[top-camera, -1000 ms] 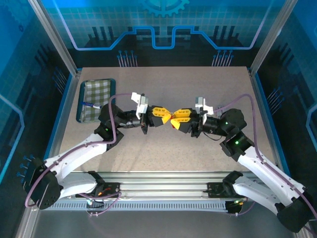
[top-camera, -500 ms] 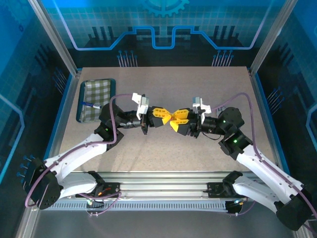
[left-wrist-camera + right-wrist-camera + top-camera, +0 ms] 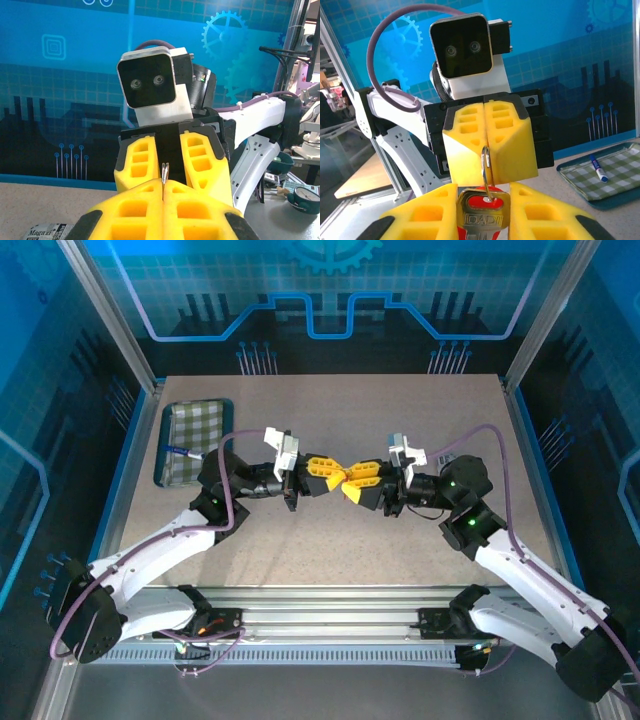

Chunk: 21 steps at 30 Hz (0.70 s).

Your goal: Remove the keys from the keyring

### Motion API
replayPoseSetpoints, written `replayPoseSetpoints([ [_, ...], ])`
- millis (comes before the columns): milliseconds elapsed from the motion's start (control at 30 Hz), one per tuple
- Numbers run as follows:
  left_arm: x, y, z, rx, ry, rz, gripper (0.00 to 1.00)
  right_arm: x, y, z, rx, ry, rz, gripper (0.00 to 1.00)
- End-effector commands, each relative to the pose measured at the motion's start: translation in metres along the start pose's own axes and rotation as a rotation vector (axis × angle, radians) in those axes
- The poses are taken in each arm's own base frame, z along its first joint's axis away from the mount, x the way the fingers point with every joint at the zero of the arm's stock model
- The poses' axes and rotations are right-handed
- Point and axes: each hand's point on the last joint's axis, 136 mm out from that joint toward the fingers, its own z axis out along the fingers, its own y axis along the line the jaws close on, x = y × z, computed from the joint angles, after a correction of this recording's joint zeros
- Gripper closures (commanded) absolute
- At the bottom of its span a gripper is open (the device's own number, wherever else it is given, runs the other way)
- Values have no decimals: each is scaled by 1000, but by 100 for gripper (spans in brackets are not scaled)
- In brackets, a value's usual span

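Note:
Above the table's middle my left gripper [image 3: 339, 476] and right gripper [image 3: 353, 483] meet tip to tip. The keyring [image 3: 484, 167] is a thin silver wire ring. My left gripper [image 3: 486, 149] is shut on its upper end, and in the left wrist view the keyring's edge [image 3: 165, 173] pokes out between those closed fingers [image 3: 125, 215]. The ring passes through the hole of a silver key [image 3: 482, 218] stamped DADI, with something red behind its head. My right gripper [image 3: 482, 189] is partly open, with that key's head between its fingers.
A green checked tray [image 3: 195, 415] lies at the table's left rear with a blue-and-white pen [image 3: 180, 451] on it; it is also in the right wrist view, tray [image 3: 615, 192] and pen [image 3: 598, 168]. Aluminium frame posts and blue panels ring the table.
The right arm has edged slightly to the left, toward the left gripper. The left arm has stayed put, still closed on the ring.

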Motion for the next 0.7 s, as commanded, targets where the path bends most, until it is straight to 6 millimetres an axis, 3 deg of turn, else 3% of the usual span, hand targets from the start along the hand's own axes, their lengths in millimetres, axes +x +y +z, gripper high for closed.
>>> replayPoseSetpoints([
  [0,-26,-4,-2,-4,-61,60,100,2,6,-2,-28,-5,-5,63],
  [33,-26,-4,-2,-4,-62,62,100,2,6,-2,-28,-4,-2,54],
  [267,-29,-6,-2,3,-69,60,100,13,5,-3,-39,1,22,48],
  [567,-30,-7,-2,8,-72,55,100,15,-8,-9,20,-34,31,71],
  [667,-31,-7,-2,9,-77,52,100,14,-9,-9,26,-35,34,75],
])
